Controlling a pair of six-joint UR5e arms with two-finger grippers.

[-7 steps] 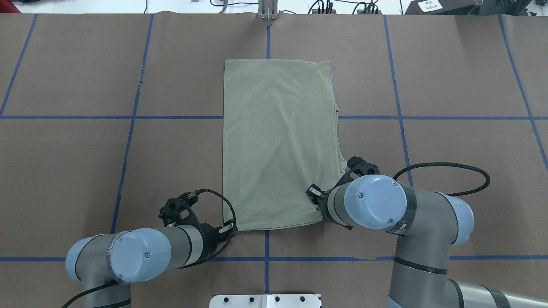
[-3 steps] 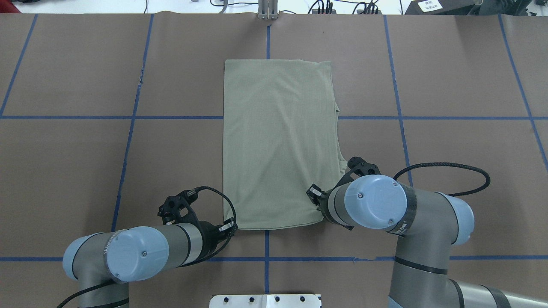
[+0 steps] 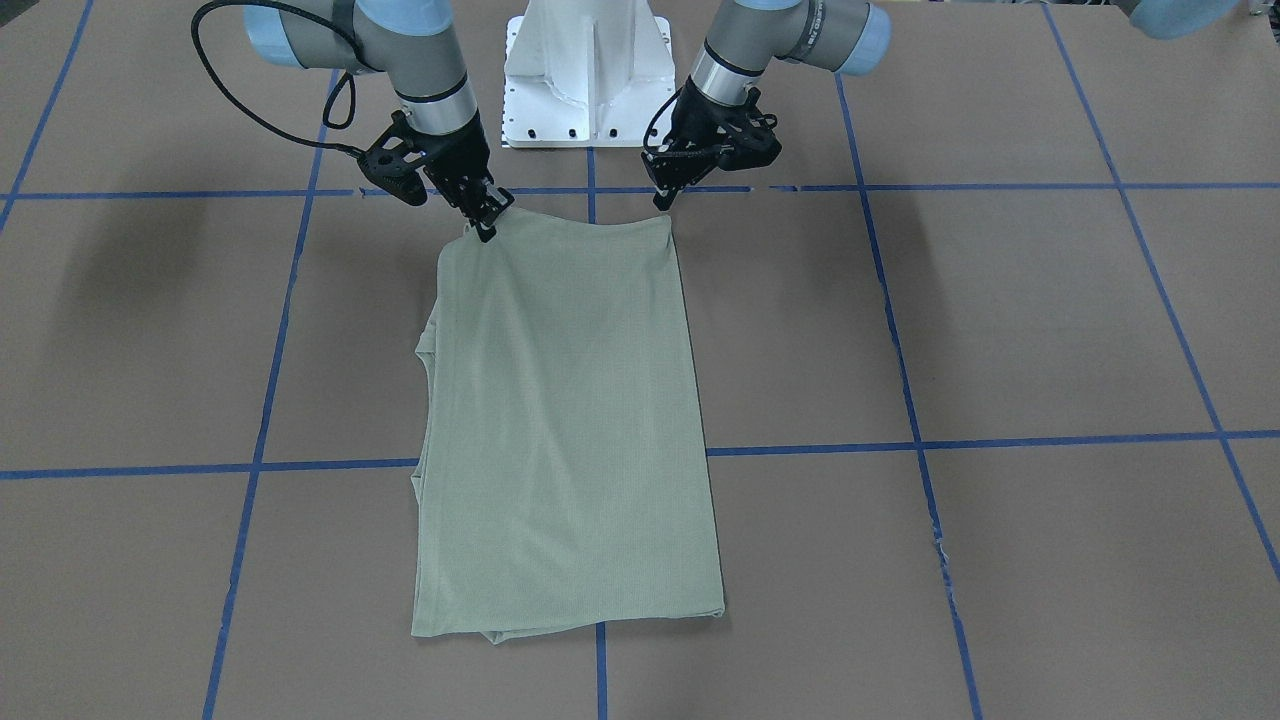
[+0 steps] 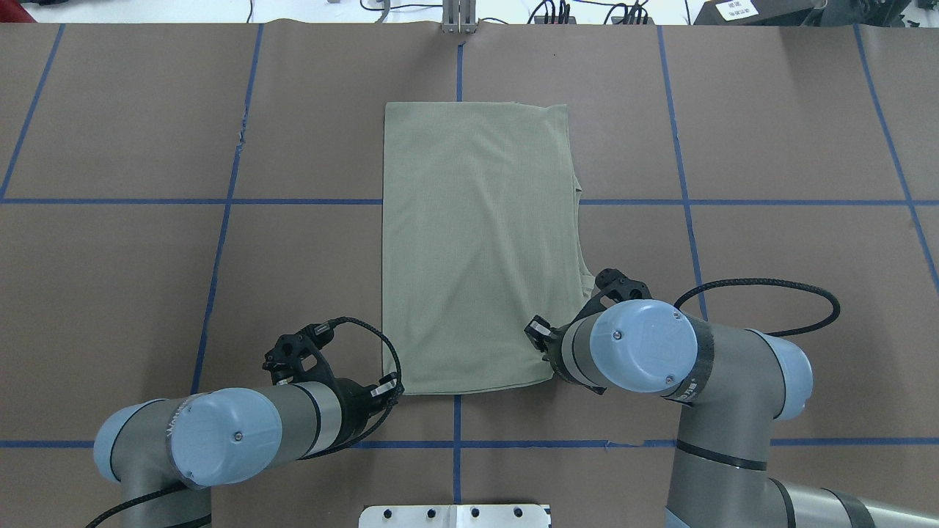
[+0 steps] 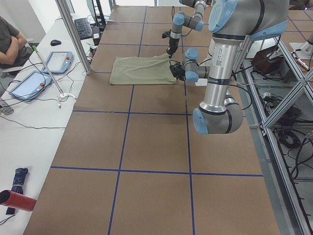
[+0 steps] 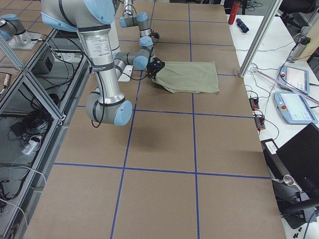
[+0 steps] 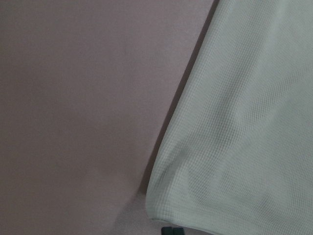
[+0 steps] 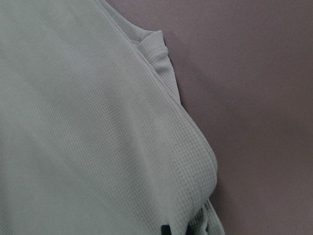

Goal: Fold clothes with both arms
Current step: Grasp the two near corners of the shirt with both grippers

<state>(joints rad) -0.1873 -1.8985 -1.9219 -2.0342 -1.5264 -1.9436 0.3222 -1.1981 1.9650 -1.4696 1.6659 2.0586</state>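
Observation:
The sage-green shirt (image 4: pixel 477 242) lies flat in the middle of the table, folded into a long rectangle; it also shows in the front view (image 3: pixel 560 420). My right gripper (image 3: pixel 487 222) is shut on the shirt's near corner on my right, and the right wrist view shows that corner (image 8: pixel 195 161) bunched and raised at the fingertip. My left gripper (image 3: pixel 662 200) sits at the other near corner, which lies flat on the table (image 7: pixel 161 205). The left gripper is shut. In the overhead view the fingers of both grippers show.
The brown table (image 4: pixel 147 293) carries a grid of blue tape lines. The white pedestal base (image 3: pixel 585 70) stands just behind the shirt's near edge. A metal post (image 4: pixel 458 18) is at the far edge. A seated person (image 5: pixel 10 44) and tablets are beside the table.
My left arm has risen slightly and its gripper has shut, staying by the shirt's near corner. The shirt and the right arm have not moved.

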